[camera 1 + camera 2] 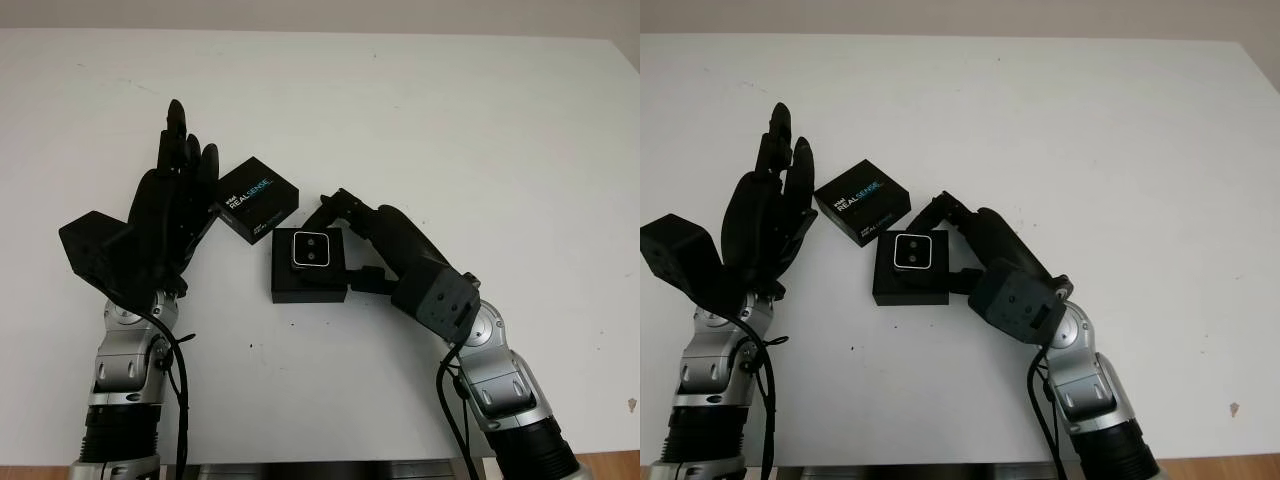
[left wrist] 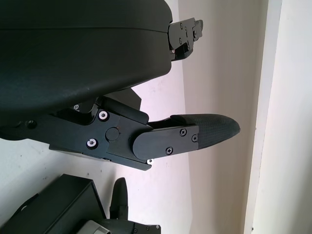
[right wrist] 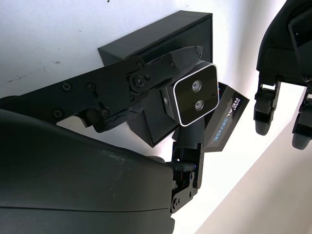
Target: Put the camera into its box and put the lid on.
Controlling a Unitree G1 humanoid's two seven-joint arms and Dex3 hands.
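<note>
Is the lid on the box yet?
No. The black lid printed REALSENSE lies on the table beside the open black box, where the right hand holds the small silver-rimmed camera.

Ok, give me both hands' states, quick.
Left hand: open, holding nothing, beside the lid.
Right hand: shut on the camera, holding it over the box.

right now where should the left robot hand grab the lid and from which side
Best guess: take the lid across its two long side walls, coming from above. It lies flat on the table, printed face up, turned askew, one corner near the box. The open left robot hand is right beside it. The right robot hand holds the camera over the box.
</note>
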